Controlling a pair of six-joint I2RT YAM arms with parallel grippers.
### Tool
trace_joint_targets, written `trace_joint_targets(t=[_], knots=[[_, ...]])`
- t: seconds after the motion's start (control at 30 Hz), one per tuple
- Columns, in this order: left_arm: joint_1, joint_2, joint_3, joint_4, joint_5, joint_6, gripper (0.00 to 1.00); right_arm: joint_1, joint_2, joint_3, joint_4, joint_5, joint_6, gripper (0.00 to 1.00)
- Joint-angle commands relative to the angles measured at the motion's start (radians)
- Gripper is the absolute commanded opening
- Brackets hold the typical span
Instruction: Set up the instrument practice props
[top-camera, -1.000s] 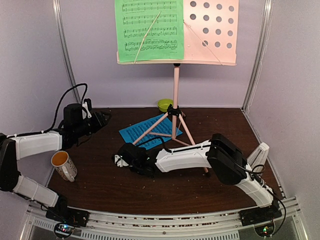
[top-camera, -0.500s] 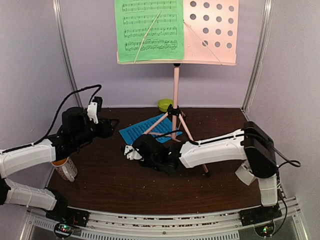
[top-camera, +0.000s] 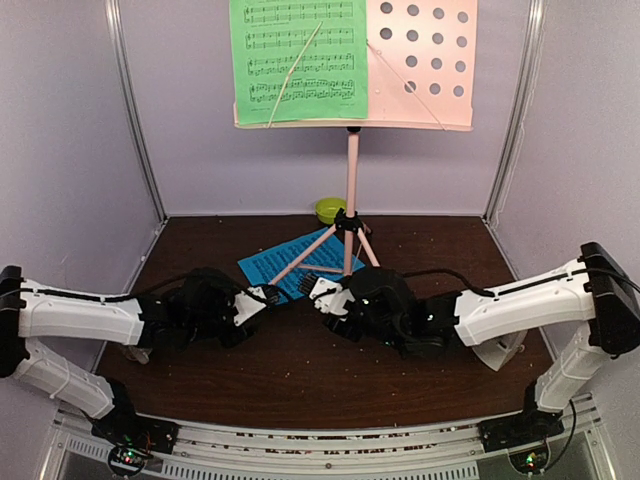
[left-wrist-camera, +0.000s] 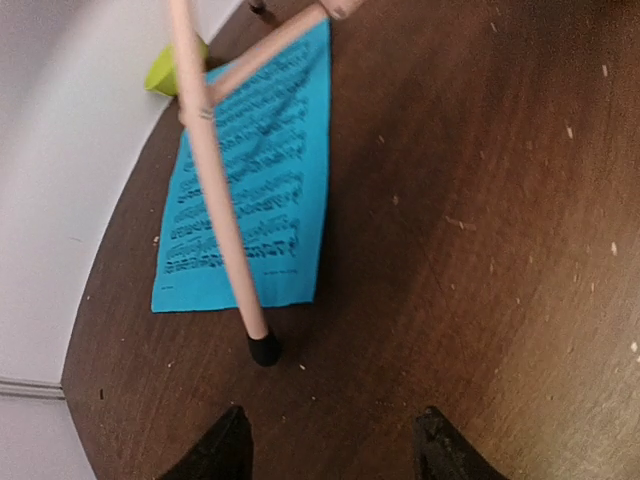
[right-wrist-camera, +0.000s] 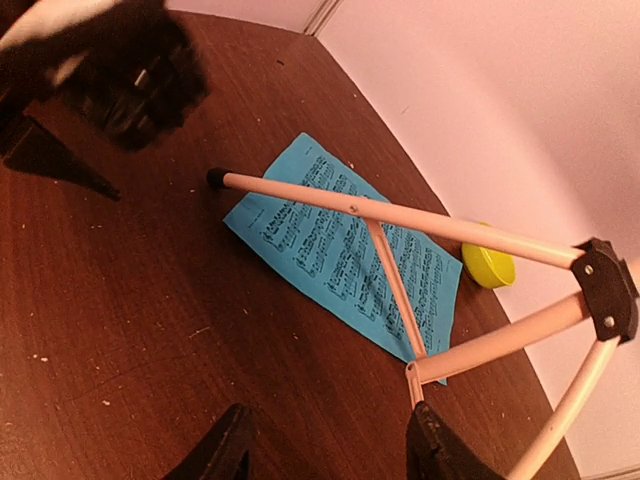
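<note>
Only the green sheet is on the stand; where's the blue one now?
Top view, centre: the blue music sheet lies flat on the table under the pink music stand's tripod legs, with the lime-green bowl behind it.

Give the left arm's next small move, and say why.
Probably ease the open left tool forward to the near edge of the blue sheet. The sheet lies on the table with a tripod leg crossing over it, while the green sheet fills the left half of the desk and the right half is bare.
</note>
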Motion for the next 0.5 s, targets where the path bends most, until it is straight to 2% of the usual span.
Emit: trace_joint_targets(t=[0.0, 0.23, 0.47], knots=[[-0.044, 0.116, 0.063, -0.045, -0.108, 0.236, 0.55, -0.044, -0.145, -0.085, 0.108, -0.026, 0.135, 0.52], [-0.054, 0.278, 0.121, 0.012, -0.136, 0.400, 0.50, -0.085, -0.262, -0.173, 0.137, -0.030, 0.186, 0.52], [-0.054, 0.411, 0.143, 0.155, -0.188, 0.503, 0.47, -0.109, -0.305, -0.218, 0.139, -0.029, 0.211, 0.53]])
